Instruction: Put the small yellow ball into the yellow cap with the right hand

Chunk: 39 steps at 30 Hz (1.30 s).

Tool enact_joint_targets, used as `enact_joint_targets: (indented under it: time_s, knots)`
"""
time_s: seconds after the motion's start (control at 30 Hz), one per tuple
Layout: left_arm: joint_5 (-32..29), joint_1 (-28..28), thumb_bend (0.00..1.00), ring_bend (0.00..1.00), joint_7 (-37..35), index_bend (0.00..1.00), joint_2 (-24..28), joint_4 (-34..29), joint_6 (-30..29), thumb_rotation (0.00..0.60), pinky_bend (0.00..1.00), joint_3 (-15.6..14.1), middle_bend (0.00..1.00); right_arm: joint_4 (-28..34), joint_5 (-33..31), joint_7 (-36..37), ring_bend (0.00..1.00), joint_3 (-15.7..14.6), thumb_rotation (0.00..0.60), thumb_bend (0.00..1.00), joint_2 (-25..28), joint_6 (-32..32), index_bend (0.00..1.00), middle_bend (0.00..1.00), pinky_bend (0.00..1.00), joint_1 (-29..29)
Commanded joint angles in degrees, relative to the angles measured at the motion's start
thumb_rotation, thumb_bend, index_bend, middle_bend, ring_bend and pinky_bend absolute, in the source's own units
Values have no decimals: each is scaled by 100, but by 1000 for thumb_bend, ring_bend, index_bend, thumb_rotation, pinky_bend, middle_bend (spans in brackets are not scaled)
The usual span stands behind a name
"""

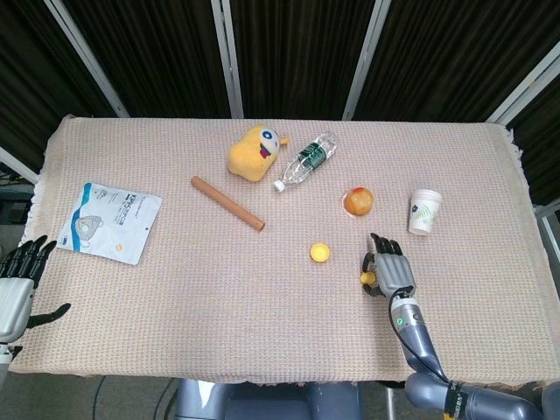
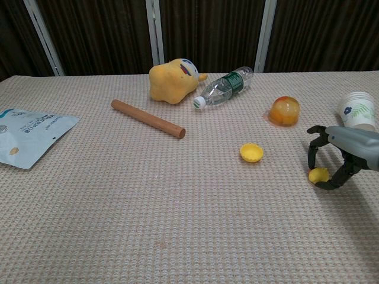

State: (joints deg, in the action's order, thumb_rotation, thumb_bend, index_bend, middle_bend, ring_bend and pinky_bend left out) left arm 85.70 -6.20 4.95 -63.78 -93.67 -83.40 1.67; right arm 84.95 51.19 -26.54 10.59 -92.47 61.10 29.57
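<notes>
The small yellow ball [image 1: 367, 279] [image 2: 318, 174] lies on the cloth at the right front. My right hand [image 1: 391, 273] [image 2: 340, 157] hovers over it, fingers arched above and the thumb low beside it, not closed on the ball. The yellow cap [image 1: 320, 253] [image 2: 251, 152] sits open side up to the left of the ball, well apart from the hand. At the table's front left corner my left hand [image 1: 17, 284] rests off the edge with fingers spread and nothing in it; the chest view does not show it.
An orange jelly cup [image 2: 284, 111] and a paper cup [image 2: 357, 110] stand behind the right hand. A plastic bottle [image 2: 224, 87], a yellow plush toy [image 2: 172, 80] and a wooden rod [image 2: 148, 118] lie farther back. A white packet [image 2: 26, 136] lies at the left.
</notes>
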Motion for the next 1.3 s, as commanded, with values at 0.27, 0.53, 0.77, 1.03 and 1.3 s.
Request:
enact_joint_targets:
  time_s: [0.27, 0.53, 0.77, 1.03, 1.3]
  knots:
    - [-23, 2, 0, 0, 11, 0, 4, -19, 11, 600, 93, 0, 0, 14, 60, 117, 0, -4, 600, 199, 24, 48, 523, 0, 0, -11]
    - [-10, 2, 0, 0, 21, 0, 5, -18, 7, 600, 93, -6, 0, 75, 91, 192, 0, 23, 600, 200, 39, 74, 525, 0, 0, 1]
    - [29, -4, 0, 0, 26, 0, -10, -17, -30, 600, 93, 6, 0, 280, 320, 251, 0, 179, 600, 199, 135, 180, 526, 0, 0, 103]
    - [53, 10, 0, 0, -39, 0, -11, 27, -62, 600, 93, 1, 0, 468, 326, -153, 0, 377, 600, 199, 94, 197, 532, 0, 0, 435]
    - [185, 20, 0, 0, -174, 0, 29, 95, -101, 600, 94, -49, 0, 395, 135, -521, 0, 418, 600, 200, -235, 94, 532, 0, 0, 762]
